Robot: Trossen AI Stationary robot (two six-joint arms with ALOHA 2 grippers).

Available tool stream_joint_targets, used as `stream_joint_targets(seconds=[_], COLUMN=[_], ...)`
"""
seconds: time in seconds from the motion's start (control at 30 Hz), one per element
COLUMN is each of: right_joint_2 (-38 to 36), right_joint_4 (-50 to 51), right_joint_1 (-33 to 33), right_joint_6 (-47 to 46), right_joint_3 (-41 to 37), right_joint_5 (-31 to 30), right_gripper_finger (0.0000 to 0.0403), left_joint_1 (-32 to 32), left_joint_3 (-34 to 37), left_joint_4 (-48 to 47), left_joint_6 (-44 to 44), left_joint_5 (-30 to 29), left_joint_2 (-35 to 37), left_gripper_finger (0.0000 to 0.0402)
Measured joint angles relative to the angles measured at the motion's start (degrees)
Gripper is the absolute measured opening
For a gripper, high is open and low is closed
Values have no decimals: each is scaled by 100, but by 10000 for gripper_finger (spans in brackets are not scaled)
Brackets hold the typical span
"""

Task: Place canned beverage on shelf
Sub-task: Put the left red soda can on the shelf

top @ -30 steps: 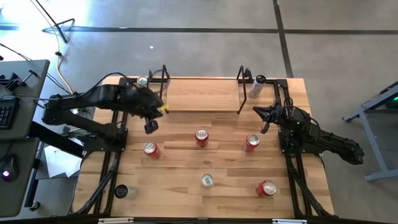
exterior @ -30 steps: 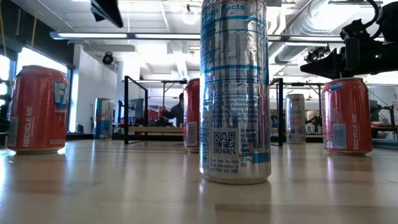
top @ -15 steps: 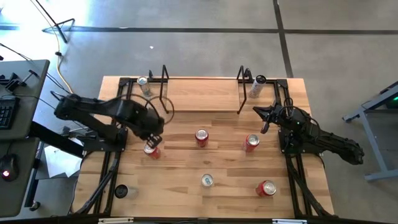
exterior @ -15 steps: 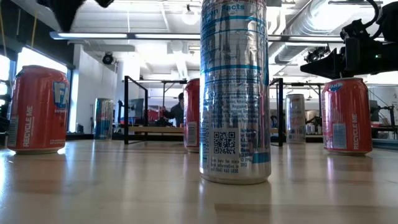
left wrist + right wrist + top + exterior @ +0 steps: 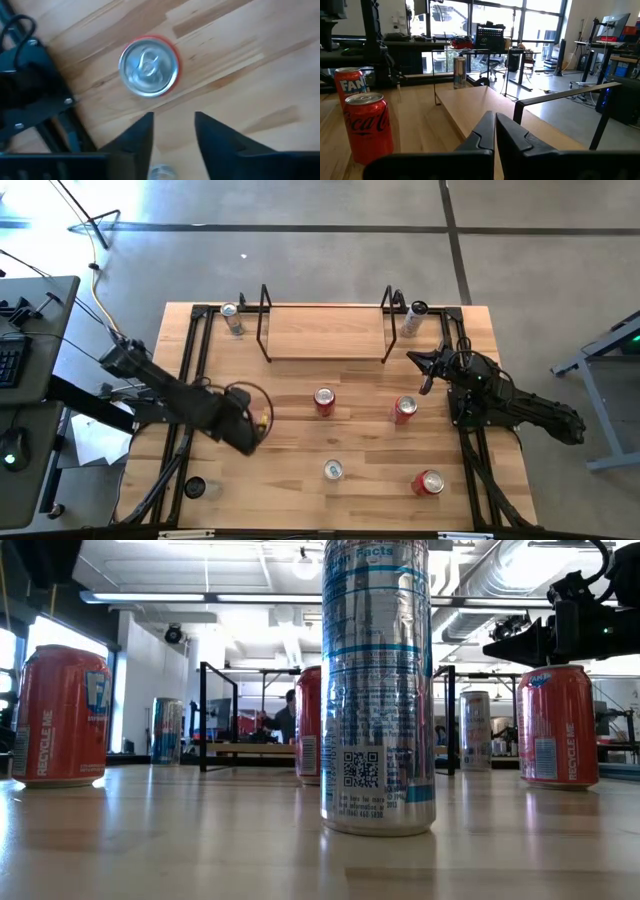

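Red can [image 5: 149,65] sits below the parted left gripper [image 5: 173,131], which should lower centred before closing.

A keyboard [image 5: 8,362] and a mouse [image 5: 11,439] lie on a grey desk [image 5: 35,405] beside the table.

Bright, even overhead light — window glare behind, left wrist view blurred.

Overhead and low views share the table [image 5: 300,430].
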State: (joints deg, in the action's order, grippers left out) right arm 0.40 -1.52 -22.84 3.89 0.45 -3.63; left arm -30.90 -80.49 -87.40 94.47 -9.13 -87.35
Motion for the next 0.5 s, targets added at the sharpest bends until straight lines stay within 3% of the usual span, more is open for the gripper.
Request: stream_joint_targets(seconds=[0.23,0.5], right_joint_2=[0,0], right_joint_4=[0,0], right_joint_1=[-1,-1], right_joint_6=[-1,-1], right_joint_3=[2,1], right_joint_5=[-1,-1], right_gripper_finger=[0,0], left_joint_1=[161,615], left_joint_3=[4,622], left_joint_4=[-111,431], left_joint_6=[-50,-117], left_joint_5=[-372,-363], left_joint_2=[-190,224], left_gripper_finger=[226,233])
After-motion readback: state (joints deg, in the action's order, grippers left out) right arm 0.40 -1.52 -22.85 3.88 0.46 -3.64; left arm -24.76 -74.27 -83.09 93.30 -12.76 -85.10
